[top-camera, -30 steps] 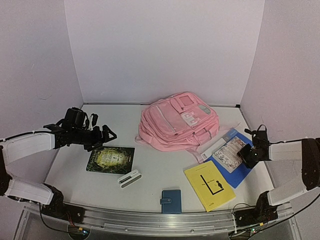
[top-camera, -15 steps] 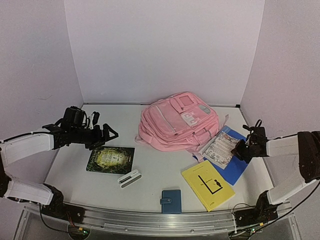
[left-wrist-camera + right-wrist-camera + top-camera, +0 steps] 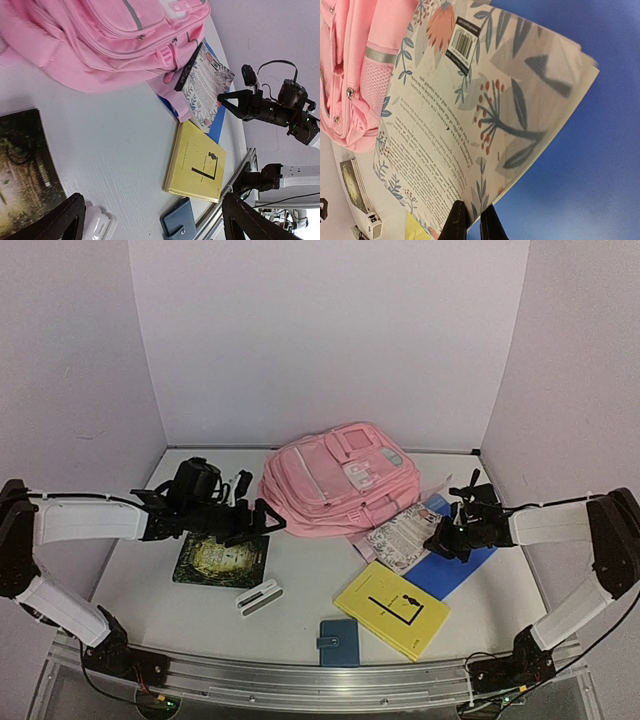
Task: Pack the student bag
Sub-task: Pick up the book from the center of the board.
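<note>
- Student bag (image 3: 335, 480) lies flat at back-centre of table (image 3: 310, 575). Pockets look zipped afaict, can't see inside.
- right gripper (image 3: 443, 539) is pinched shut on edge of floral paperback (image 3: 397, 538), which sits partly on blue folder (image 3: 455, 568), just beside the bag.
- left gripper (image 3: 262, 523) is wide open w/ nothing in it, hovering btw bag and dark green book (image 3: 221, 558).
- yellow book (image 3: 392, 607), blue wallet (image 3: 339, 642) and white case (image 3: 259, 597) are all out on the table, so barely started imo.

Bare table (image 3: 310, 570) between dark book (image 3: 221, 558) and yellow book (image 3: 392, 608); student bag (image 3: 335, 480) blocks centre rear.
</note>
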